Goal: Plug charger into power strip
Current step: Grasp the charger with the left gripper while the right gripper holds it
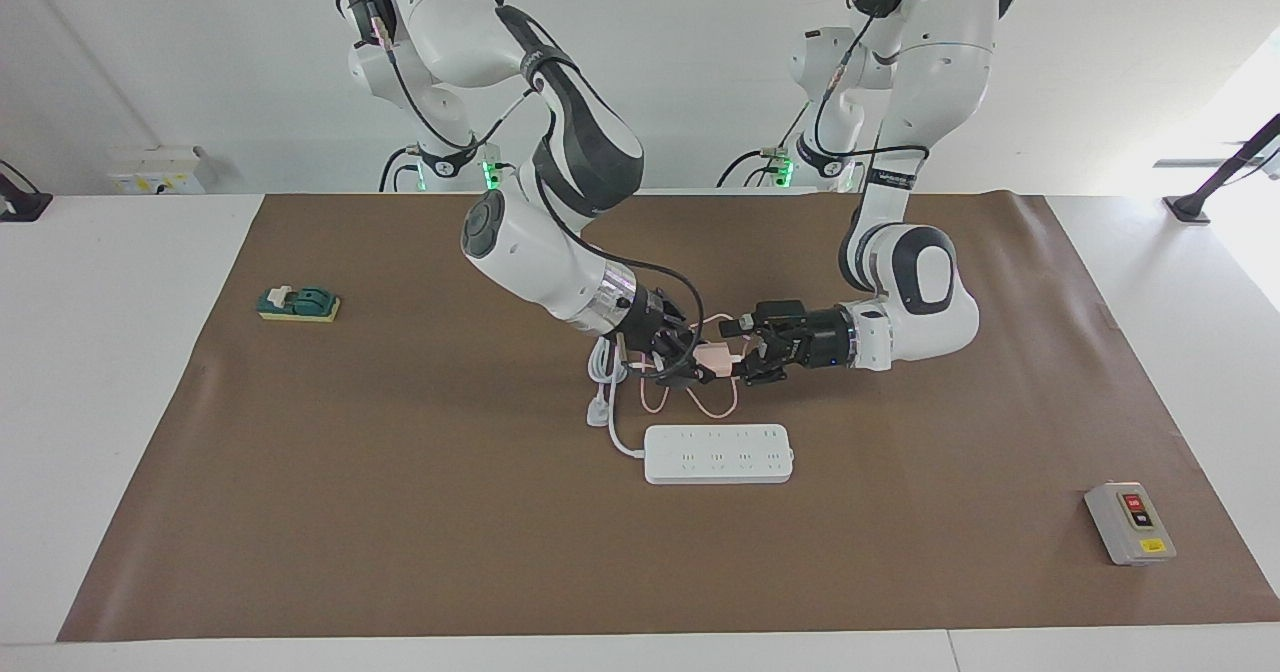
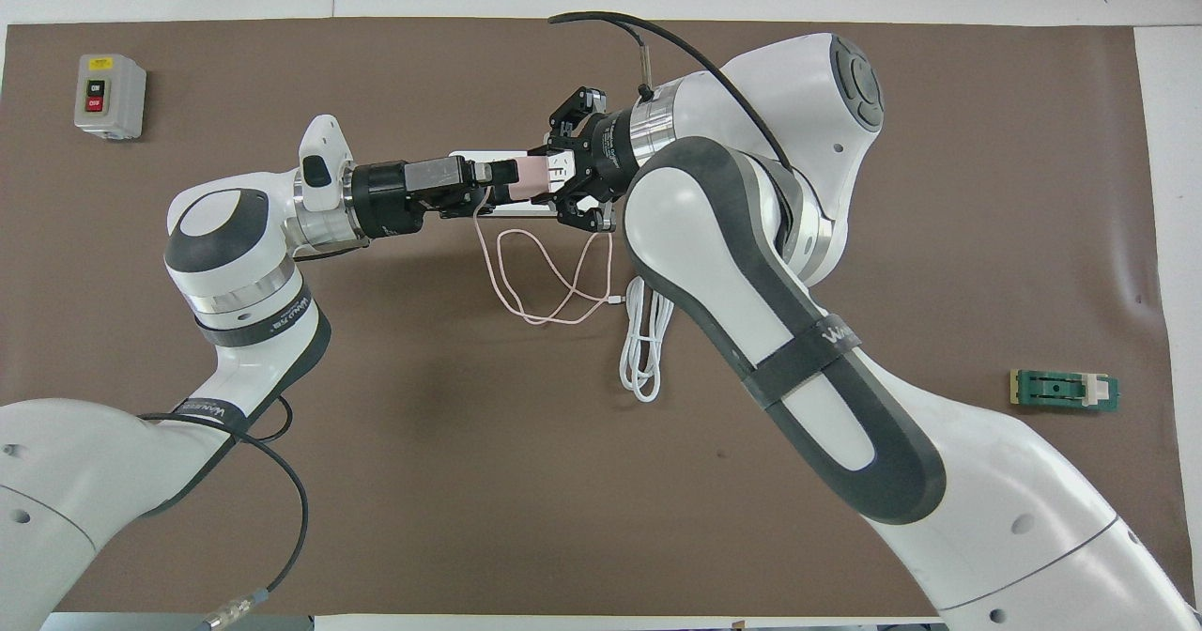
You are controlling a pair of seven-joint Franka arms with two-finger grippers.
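Observation:
The pale pink charger [image 1: 713,356] hangs in the air a little above the mat, with my right gripper [image 1: 698,360] shut on its body. In the overhead view the charger [image 2: 532,176] covers part of the power strip. My left gripper [image 1: 741,354] is open and level with the charger, its fingertips at the charger's end that faces the left arm. I cannot tell if they touch it. The charger's thin pink cable [image 1: 712,404] loops down onto the mat. The white power strip [image 1: 718,453] lies flat, sockets up, farther from the robots than both grippers.
The strip's thick white cord [image 2: 643,349] lies coiled on the brown mat [image 1: 400,512], nearer to the robots than the strip. A green switch on a yellow base [image 1: 298,303] sits toward the right arm's end. A grey button box [image 1: 1129,522] sits toward the left arm's end.

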